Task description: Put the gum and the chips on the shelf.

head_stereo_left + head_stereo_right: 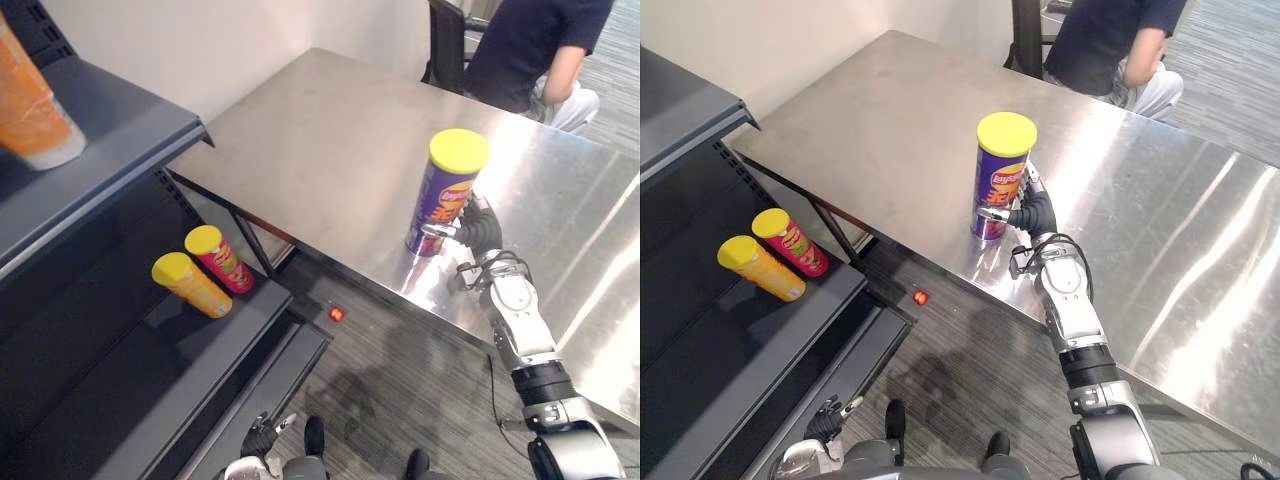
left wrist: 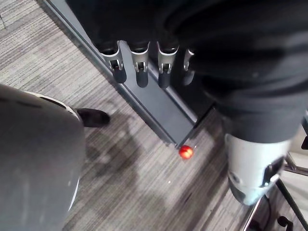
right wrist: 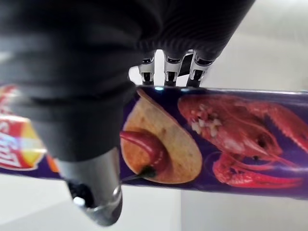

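Observation:
A purple chips can [image 1: 445,195] with a yellow lid stands upright near the front edge of the steel table [image 1: 330,140]. My right hand [image 1: 478,230] is open around the can's lower half. In the right wrist view the fingers [image 3: 166,72] reach behind the can [image 3: 231,144] and the thumb [image 3: 91,187] lies across its front. My left hand [image 1: 262,437] hangs low beside the dark shelf's [image 1: 230,330] base, its fingers [image 2: 142,72] straight and holding nothing.
A yellow can [image 1: 192,284] and a red can [image 1: 220,258] stand on the shelf's middle board. An orange can [image 1: 30,110] sits on the top board. A small red ball [image 1: 337,314] lies on the floor. A person [image 1: 525,45] sits beyond the table.

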